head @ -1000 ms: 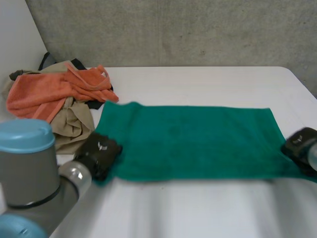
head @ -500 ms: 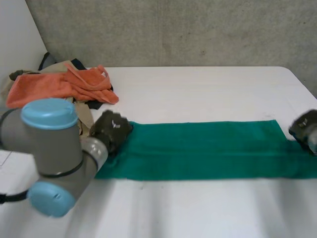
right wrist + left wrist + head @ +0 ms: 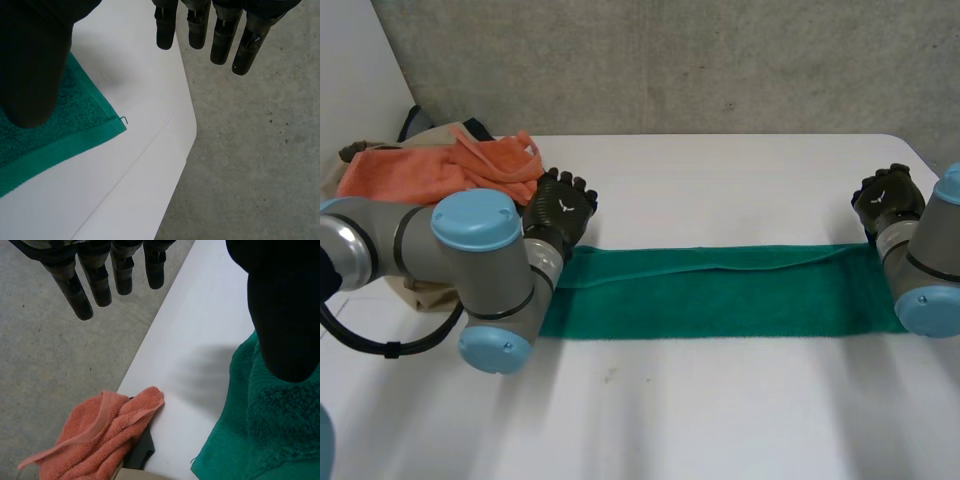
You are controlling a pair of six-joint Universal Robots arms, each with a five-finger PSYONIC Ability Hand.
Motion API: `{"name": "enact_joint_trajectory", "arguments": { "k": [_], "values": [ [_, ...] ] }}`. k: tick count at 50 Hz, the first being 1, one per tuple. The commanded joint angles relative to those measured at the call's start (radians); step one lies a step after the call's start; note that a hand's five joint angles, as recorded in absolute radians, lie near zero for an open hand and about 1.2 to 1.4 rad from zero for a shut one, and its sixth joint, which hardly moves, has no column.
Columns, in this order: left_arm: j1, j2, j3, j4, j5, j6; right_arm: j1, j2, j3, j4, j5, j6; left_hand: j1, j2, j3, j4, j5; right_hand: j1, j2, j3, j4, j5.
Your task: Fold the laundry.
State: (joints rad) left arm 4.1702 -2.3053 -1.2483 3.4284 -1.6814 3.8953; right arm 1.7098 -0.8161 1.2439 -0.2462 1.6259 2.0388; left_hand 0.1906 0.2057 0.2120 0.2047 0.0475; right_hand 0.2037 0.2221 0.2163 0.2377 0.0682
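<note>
A green towel (image 3: 720, 292) lies folded into a long strip across the white table (image 3: 720, 180). My left hand (image 3: 560, 208) hovers just beyond the strip's left end, fingers (image 3: 95, 282) straight and apart from the thumb, holding nothing; the green towel (image 3: 265, 430) lies under its thumb. My right hand (image 3: 887, 198) hovers just beyond the strip's right end, open too, its fingers (image 3: 220, 30) straight above the table edge. The green towel's corner (image 3: 107, 127) lies flat below that thumb.
A pile of laundry sits at the table's far left: an orange towel (image 3: 440, 168) over beige cloth (image 3: 420, 295) and a dark piece. The orange towel (image 3: 100, 435) lies close beside the green one. A concrete wall stands behind the table.
Both hands carried the towel's near edge over to the far edge, folding it in half lengthwise, then let go and opened.
</note>
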Motion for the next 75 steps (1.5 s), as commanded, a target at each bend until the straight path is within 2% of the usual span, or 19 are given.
{"name": "enact_joint_trajectory", "arguments": {
  "k": [1, 6, 12, 18, 24, 29, 34, 43, 47, 53, 58, 64, 67, 69, 75],
  "values": [
    [0.005, 0.095, -0.134, -0.008, 0.023, -0.001, -0.013, -0.094, 0.068, 0.105, -0.043, 0.075, -0.016, -0.031, -0.037, -0.030, -0.047, -0.029, -0.048, -0.042, -0.063, -0.068],
    [0.015, 0.083, -0.149, -0.018, 0.043, 0.004, -0.016, -0.074, 0.059, 0.160, -0.080, 0.069, -0.016, -0.031, -0.037, -0.030, -0.047, -0.029, -0.048, -0.042, -0.063, -0.068],
    [0.037, -0.015, -0.073, -0.008, 0.045, 0.009, -0.018, 0.000, -0.009, 0.124, -0.078, 0.064, -0.016, -0.031, -0.037, -0.030, -0.047, -0.029, -0.048, -0.042, -0.063, -0.068],
    [0.064, -0.109, 0.082, 0.031, 0.045, -0.002, -0.015, 0.072, -0.101, -0.007, -0.089, 0.077, 0.005, -0.010, -0.016, -0.009, -0.026, -0.029, -0.048, -0.042, -0.063, -0.068],
    [0.105, -0.201, 0.243, 0.135, 0.028, 0.003, -0.016, 0.149, -0.165, -0.195, -0.144, 0.077, 0.049, 0.034, 0.028, 0.035, 0.018, -0.029, -0.048, -0.042, -0.063, -0.068],
    [0.133, -0.198, 0.267, 0.190, 0.006, -0.004, -0.013, 0.161, -0.192, -0.219, -0.135, 0.081, 0.079, 0.064, 0.057, 0.065, 0.047, -0.029, -0.048, -0.042, -0.063, -0.068],
    [0.120, -0.119, 0.175, 0.190, 0.015, -0.005, -0.007, 0.138, -0.170, -0.211, -0.132, 0.089, 0.064, 0.049, 0.043, 0.050, 0.033, -0.029, -0.048, -0.042, -0.063, -0.068],
    [0.074, 0.047, -0.052, 0.187, 0.016, -0.008, -0.019, -0.026, -0.015, -0.093, -0.135, 0.113, 0.041, 0.025, 0.019, 0.026, 0.009, -0.029, -0.048, -0.042, -0.063, -0.068],
    [0.073, 0.158, -0.175, 0.184, 0.019, -0.016, -0.067, -0.142, 0.098, 0.058, -0.146, 0.149, 0.041, 0.025, 0.019, 0.026, 0.009, -0.029, -0.048, -0.042, -0.063, -0.068],
    [0.065, 0.271, -0.313, 0.186, 0.029, -0.082, -0.139, -0.224, 0.193, 0.280, -0.196, 0.224, 0.038, 0.022, 0.016, 0.023, 0.006, -0.022, -0.041, -0.035, -0.056, -0.061],
    [0.065, 0.322, -0.370, 0.186, 0.048, -0.145, -0.208, -0.230, 0.249, 0.380, -0.259, 0.255, 0.041, 0.025, 0.019, 0.026, 0.009, 0.104, 0.086, 0.092, 0.070, 0.065],
    [0.054, 0.327, -0.382, 0.186, 0.051, -0.165, -0.254, -0.216, 0.292, 0.292, -0.274, 0.253, 0.041, 0.025, 0.019, 0.026, 0.009, 0.257, 0.238, 0.244, 0.223, 0.218],
    [0.048, 0.327, -0.381, 0.186, 0.051, -0.166, -0.260, -0.175, 0.292, 0.214, -0.265, 0.247, 0.041, 0.025, 0.019, 0.026, 0.009, 0.634, 0.616, 0.622, 0.600, 0.595],
    [0.047, 0.327, -0.382, 0.186, 0.051, -0.166, -0.266, -0.150, 0.278, 0.176, -0.253, 0.242, 0.041, 0.025, 0.019, 0.026, 0.009, 1.190, 1.171, 1.177, 1.155, 1.150],
    [0.042, 0.336, -0.385, 0.186, 0.051, -0.166, -0.343, -0.161, 0.259, 0.116, -0.178, 0.216, 0.041, 0.025, 0.019, 0.026, 0.009, 1.193, 1.174, 1.180, 1.159, 1.153]
  ]
}}
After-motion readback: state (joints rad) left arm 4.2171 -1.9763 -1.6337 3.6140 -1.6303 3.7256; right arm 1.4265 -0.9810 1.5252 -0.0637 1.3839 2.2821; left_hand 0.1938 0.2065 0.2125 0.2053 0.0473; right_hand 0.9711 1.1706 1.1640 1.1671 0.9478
